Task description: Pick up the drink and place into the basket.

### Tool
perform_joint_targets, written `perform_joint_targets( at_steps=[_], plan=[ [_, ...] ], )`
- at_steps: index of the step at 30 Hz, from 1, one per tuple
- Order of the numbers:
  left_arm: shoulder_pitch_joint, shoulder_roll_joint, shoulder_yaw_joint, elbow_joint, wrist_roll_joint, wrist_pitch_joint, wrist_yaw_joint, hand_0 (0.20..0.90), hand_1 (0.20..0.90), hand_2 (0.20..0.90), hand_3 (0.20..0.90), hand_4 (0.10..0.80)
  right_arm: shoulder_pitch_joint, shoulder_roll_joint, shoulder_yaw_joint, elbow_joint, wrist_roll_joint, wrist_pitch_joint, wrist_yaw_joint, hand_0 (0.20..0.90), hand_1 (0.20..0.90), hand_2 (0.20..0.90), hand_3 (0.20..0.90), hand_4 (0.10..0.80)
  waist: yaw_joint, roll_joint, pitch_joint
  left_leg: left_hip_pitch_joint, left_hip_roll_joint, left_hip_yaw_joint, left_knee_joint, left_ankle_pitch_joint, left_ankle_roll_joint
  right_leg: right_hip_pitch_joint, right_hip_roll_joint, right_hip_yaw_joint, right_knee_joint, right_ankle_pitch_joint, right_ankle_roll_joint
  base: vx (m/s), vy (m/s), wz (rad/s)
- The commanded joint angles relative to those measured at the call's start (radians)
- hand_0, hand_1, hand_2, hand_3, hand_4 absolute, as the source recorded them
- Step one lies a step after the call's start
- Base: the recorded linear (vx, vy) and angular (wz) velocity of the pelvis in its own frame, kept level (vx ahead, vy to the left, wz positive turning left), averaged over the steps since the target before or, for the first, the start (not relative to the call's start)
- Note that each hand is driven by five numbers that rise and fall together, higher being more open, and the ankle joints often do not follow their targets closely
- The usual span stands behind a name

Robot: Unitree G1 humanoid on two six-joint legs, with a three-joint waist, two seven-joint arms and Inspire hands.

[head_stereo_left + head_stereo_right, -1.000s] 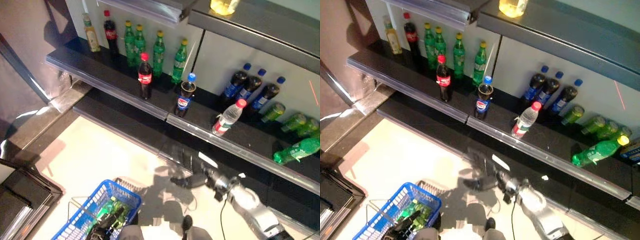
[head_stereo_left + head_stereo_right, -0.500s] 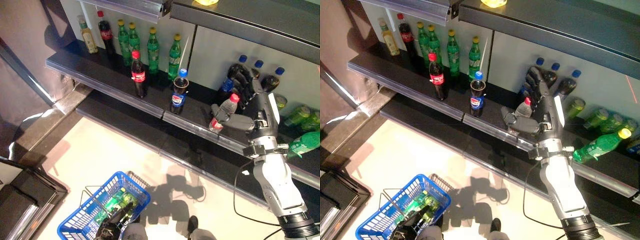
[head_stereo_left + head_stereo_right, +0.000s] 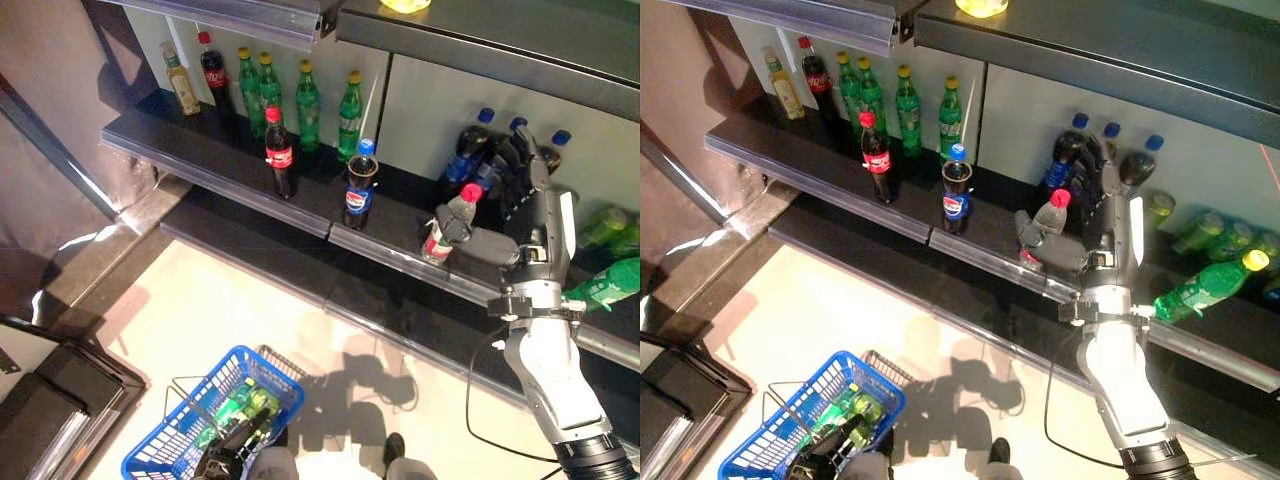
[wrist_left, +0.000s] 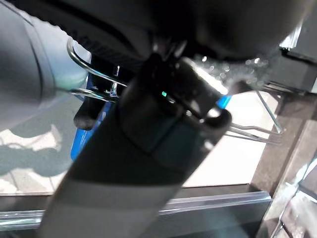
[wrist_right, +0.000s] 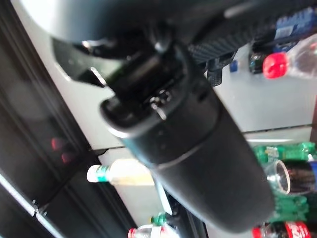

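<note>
A clear water bottle (image 3: pixel 445 228) with a red cap leans on the lower shelf (image 3: pixel 300 205). My right hand (image 3: pixel 528 205) is raised to it. The straight fingers stand just behind and to the right of the bottle, and the thumb (image 3: pixel 488 243) reaches across in front of its middle. The hand is open, not closed round the bottle. The red cap also shows in the right wrist view, on the water bottle (image 5: pixel 297 52). A blue wire basket (image 3: pixel 155 455) holding green bottles (image 3: pixel 240 405) hangs at the bottom. My left hand (image 3: pixel 226 458) is curled on its wire handle (image 4: pixel 91 74).
Cola bottles (image 3: pixel 279 152), green bottles (image 3: pixel 305 92) and a blue-capped cola bottle (image 3: pixel 357 185) stand further left on the shelf. Dark blue-capped bottles (image 3: pixel 465 160) stand right behind my right hand. A green bottle (image 3: pixel 610 282) stands at the right. A dark box (image 3: pixel 50 400) sits on the floor at lower left.
My right arm has risen from near the floor to the shelf and brought its hand beside the water bottle. In the last half second it shifted slightly right. The camera also moved.
</note>
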Motion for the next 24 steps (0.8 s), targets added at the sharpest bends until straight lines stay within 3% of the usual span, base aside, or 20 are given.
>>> perform_joint_targets(
  at_steps=[1, 10, 19, 24],
  plan=[
    [0.054, 0.006, -0.065, -0.111, 0.009, -0.054, -0.080, 0.300, 0.300, 0.300, 0.200, 0.100, -0.033, 0.001, -0.027, -0.088, -0.111, -0.057, -0.097, 0.900, 0.900, 0.900, 0.900, 0.800, 0.006, -0.010, 0.004, -0.088, 0.022, -0.031, 0.181, -0.058, -0.003, -0.055, -0.034, 0.006, 0.152, -0.040, -0.039, -0.019, 0.018, -0.05],
    [0.028, 0.023, -0.111, -0.168, -0.051, -0.067, -0.089, 0.300, 0.300, 0.300, 0.200, 0.100, -0.052, 0.024, -0.002, -0.050, -0.130, -0.058, -0.218, 0.900, 0.900, 0.900, 0.900, 0.800, -0.015, 0.015, 0.115, -0.163, 0.002, -0.046, 0.254, -0.044, 0.003, -0.117, -0.046, 0.035, 0.196, -0.041, -0.048, -0.061, 0.015, -0.03],
    [-0.044, 0.037, -0.192, -0.210, -0.093, -0.082, -0.104, 0.300, 0.300, 0.300, 0.200, 0.100, -0.256, 0.041, 0.040, 0.033, -0.178, -0.034, -0.363, 0.900, 0.900, 0.900, 0.900, 0.800, -0.008, 0.047, 0.231, -0.273, -0.020, -0.087, 0.364, -0.010, 0.003, -0.212, -0.045, 0.043, 0.289, -0.054, -0.078, -0.070, 0.004, -0.02],
    [-0.074, 0.039, -0.218, -0.230, -0.113, -0.077, -0.117, 0.300, 0.300, 0.300, 0.200, 0.100, -0.362, 0.032, 0.039, 0.109, -0.151, -0.020, -0.378, 0.900, 0.900, 0.900, 0.900, 0.800, 0.002, 0.063, 0.260, -0.304, -0.034, -0.099, 0.378, 0.007, 0.006, -0.236, -0.042, 0.041, 0.300, -0.053, -0.087, -0.031, 0.011, 0.01]
  ],
)
